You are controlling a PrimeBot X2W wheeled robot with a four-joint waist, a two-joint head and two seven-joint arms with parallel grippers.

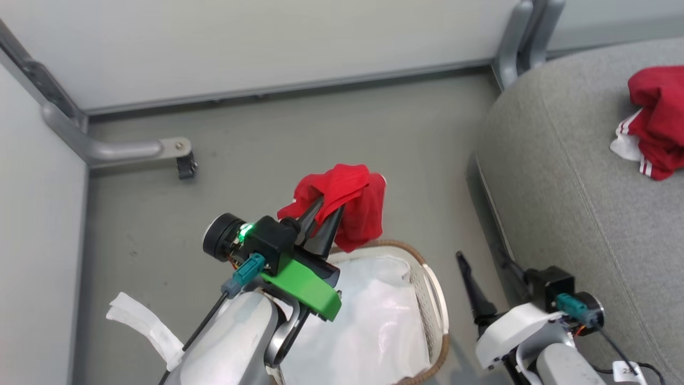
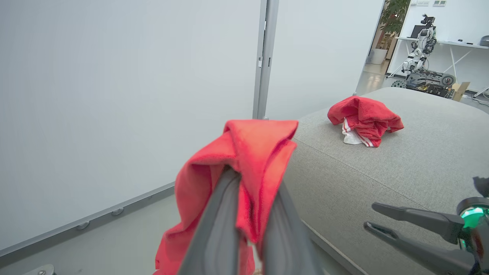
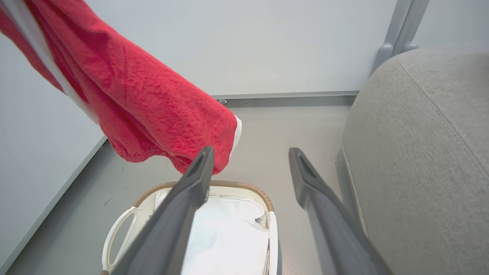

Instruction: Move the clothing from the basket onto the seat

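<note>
Left tool (image 1: 328, 207) clenched on red garment (image 1: 355, 200), hanging above basket (image 1: 434, 299) rim. Seat (image 1: 561, 187) lies to robot's right, w/ a 2nd garment (image 1: 660, 117) already on it. Right tool (image 1: 481, 259) spread, empty, nearer the seat. Next move prob. a handover to the right tool.

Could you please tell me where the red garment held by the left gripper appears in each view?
Head view: the bright red soft fabric garment hangs at centre.
Left wrist view: lower centre, pinched between the fingers.
Right wrist view: upper left.
Shared landmark: the large grey fabric-upholstered seat, on the right in each.
</note>
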